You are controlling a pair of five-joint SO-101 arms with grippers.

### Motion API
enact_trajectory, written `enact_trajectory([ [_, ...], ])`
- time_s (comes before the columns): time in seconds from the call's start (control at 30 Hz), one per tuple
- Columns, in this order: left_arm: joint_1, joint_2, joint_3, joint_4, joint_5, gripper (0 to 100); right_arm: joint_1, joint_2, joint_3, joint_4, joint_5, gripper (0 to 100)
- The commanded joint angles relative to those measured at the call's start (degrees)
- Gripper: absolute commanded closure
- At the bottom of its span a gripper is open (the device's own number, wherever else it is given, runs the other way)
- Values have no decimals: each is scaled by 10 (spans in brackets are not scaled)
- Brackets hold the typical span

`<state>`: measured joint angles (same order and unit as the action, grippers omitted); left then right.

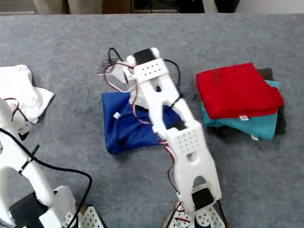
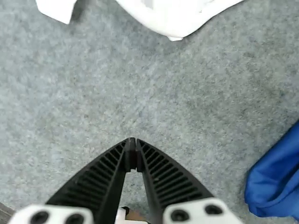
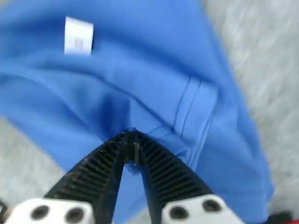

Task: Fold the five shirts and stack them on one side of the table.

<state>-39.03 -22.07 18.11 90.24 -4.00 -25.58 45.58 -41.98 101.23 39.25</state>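
A blue shirt [image 1: 124,129] lies partly folded in the middle of the grey table [image 1: 71,57], and my right arm [image 1: 164,107] stretches over it. In the right wrist view my right gripper [image 3: 131,136] is shut on a bunched fold of the blue shirt [image 3: 154,79], near a white label [image 3: 78,36]. At the table's right, a red shirt [image 1: 235,90] tops a stack with a teal shirt [image 1: 259,126] and a dark shirt [image 1: 267,73] beneath. A crumpled white shirt [image 1: 19,90] lies at the left. My left gripper [image 2: 131,143] is shut and empty above bare table, short of the white shirt [image 2: 173,16].
Red and black cables [image 1: 114,71] loop by the right arm's wrist. A black cable [image 1: 61,167] runs from the left arm [image 1: 21,164] near the front edge. Bare table lies between the white shirt and the blue one, and along the far side.
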Motion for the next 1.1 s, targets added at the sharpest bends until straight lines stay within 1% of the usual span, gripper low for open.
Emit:
enact_trajectory([
  [0.0, -19, -14, -3, -6, -14, 980, 44, -137, 139, 11, 31, 997],
  [0.17, -22, -14, -3, -6, -16, 980, 98, -325, 378, -4, 91, 997],
  [0.27, -22, -14, -3, -6, -16, 980, 138, -451, 524, -53, 129, 997],
  [0.33, -22, -14, -3, -5, -16, 980, 159, -528, 583, -93, 147, 997],
  [0.4, -21, -14, -3, -4, -15, 980, 160, -591, 602, -120, 150, 997],
  [0.5, -18, -16, 4, -3, -13, 980, 130, -638, 581, -149, 131, 996],
  [0.63, -18, -18, 28, -4, -14, 980, 61, -611, 538, -195, 94, 996],
  [0.73, -18, -19, 47, -5, -15, 980, 22, -531, 493, -227, 62, 991],
  [0.77, -19, -19, 51, -5, -15, 980, 14, -495, 468, -229, 47, 974],
  [0.87, -24, -21, 48, 5, -16, 981, 5, -391, 369, -223, -14, 869],
  [0.97, -23, -39, 49, 22, -16, 981, 3, -298, 254, -186, -28, 792],
  [1.07, -18, -67, 63, 22, -16, 981, -3, -216, 136, -131, -28, 796],
])
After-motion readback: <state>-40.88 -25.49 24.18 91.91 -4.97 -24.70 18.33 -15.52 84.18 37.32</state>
